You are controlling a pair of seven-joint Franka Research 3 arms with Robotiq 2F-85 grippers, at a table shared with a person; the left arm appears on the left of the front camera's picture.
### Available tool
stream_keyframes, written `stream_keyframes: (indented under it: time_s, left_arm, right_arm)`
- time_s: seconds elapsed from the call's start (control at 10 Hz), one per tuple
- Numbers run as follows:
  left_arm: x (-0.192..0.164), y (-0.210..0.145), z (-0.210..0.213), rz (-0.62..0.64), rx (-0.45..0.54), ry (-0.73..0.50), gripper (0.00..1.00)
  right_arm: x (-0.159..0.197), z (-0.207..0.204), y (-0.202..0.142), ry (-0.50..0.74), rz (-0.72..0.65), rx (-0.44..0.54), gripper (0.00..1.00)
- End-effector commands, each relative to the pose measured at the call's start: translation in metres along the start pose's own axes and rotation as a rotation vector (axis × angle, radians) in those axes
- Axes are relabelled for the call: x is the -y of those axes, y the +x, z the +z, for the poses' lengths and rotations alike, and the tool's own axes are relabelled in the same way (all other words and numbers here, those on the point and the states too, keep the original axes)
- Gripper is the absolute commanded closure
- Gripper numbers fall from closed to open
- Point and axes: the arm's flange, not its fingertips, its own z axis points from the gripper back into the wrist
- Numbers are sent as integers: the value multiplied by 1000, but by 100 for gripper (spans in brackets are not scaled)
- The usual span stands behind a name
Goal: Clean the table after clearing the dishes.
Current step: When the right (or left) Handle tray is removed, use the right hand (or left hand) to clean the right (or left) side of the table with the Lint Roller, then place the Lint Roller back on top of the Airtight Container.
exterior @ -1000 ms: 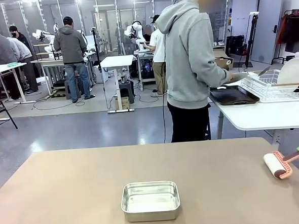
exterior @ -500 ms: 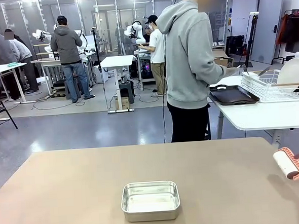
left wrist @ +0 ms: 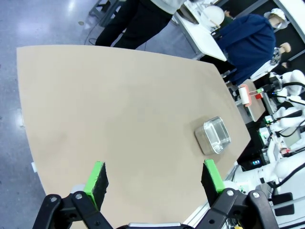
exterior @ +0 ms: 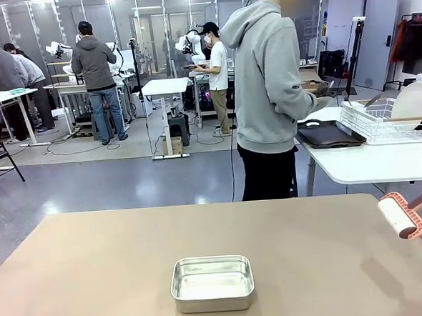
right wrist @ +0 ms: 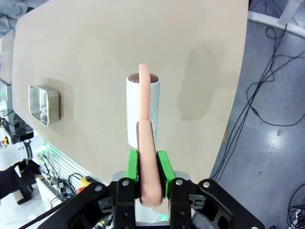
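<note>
The table (exterior: 96, 279) is the widest thing in the front view, a plain tan top running from 9 o'clock to 3 o'clock across the lower half of the picture. Beyond its far edge, at about 1 o'clock, a person (exterior: 268, 90) in a grey hoodie stands turned toward a smaller white table (exterior: 369, 164) that carries a dark tray (exterior: 330, 135) and a white wire rack (exterior: 384, 122) with a plate (exterior: 410, 103) standing on edge in it. A steel pan (exterior: 212, 282) sits on the tan top at 6 o'clock, near the robot's edge. At 3 o'clock a lint roller (exterior: 400, 215) hangs above the table's right end, its white drum tilted, its long axis running from upper left to lower right, and its pink handle leading off toward the picture's right edge. The right wrist view adds what the front view cuts off: the right gripper (right wrist: 147, 168) has its green pads pressed narrow on the pink handle, with the drum pointing straight away toward 12 o'clock over the tan surface and the pan at 9 o'clock. In the left wrist view the left gripper (left wrist: 155, 179) stands wide apart with nothing between its fingers, high above the table, the pan at 3 o'clock and the roller small at 2 o'clock beyond it.
</note>
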Motion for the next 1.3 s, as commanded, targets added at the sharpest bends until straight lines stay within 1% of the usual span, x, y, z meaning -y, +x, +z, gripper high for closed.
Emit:
stream_keyframes:
  time_s: [0.0,1.2]
  left_arm:
    - [4,-3,4,2,-6,-6,0]
    - [4,-3,4,2,-6,-6,0]
  right_arm:
    - [20,-2,-5,26,-1,4,78]
    - [20,-2,-5,26,-1,4,78]
